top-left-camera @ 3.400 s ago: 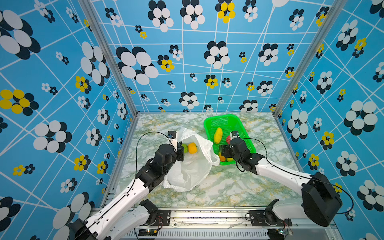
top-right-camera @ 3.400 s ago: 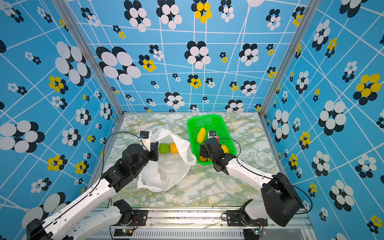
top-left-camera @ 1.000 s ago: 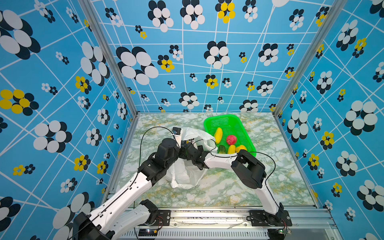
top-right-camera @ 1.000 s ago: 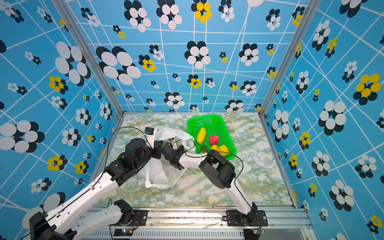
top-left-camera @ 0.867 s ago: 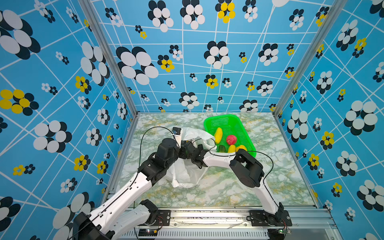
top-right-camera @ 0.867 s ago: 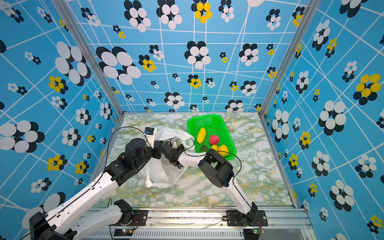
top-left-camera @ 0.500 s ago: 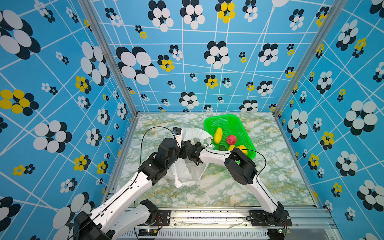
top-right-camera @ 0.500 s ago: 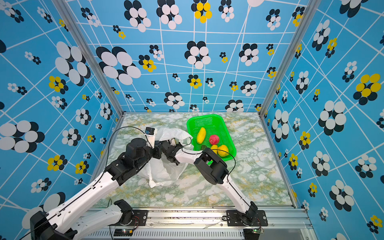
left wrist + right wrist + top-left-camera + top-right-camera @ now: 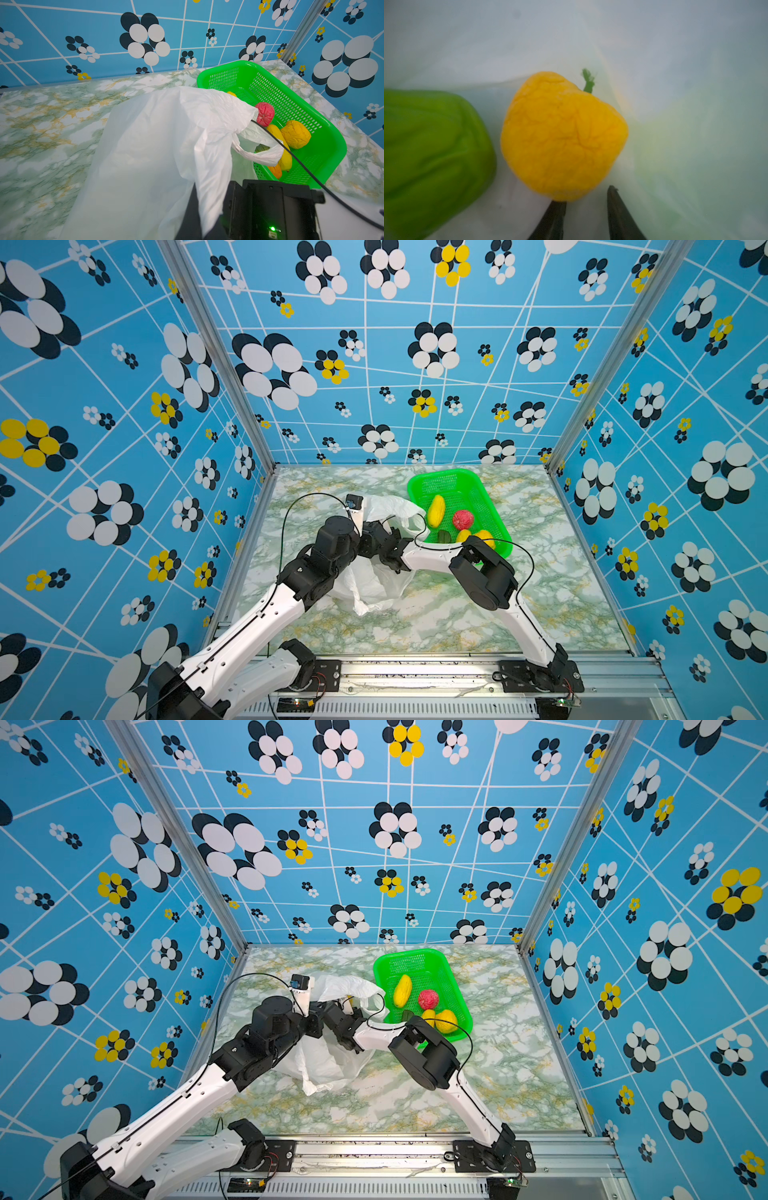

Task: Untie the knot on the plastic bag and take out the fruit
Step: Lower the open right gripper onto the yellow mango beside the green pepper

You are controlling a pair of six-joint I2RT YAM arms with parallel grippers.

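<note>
Extraction of yellow fruit (image 9: 562,135) from inside bag (image 9: 374,580): pinching rim with left hand (image 9: 365,536), propping mouth up. Reaching in with right hand (image 9: 586,195), fingers (image 9: 620,212) narrowly apart, fruit touching one fingertip (image 9: 558,205), not between. Likely needing wider spread, deeper advance, avoiding film and green fruit (image 9: 431,155).

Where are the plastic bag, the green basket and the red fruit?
plastic bag (image 9: 374,585), in a top view, on its crumpled white body between the arms.
green basket (image 9: 457,493), in a top view, on bare mesh floor near its far end.
red fruit (image 9: 462,519), in a top view, on its middle.
</note>
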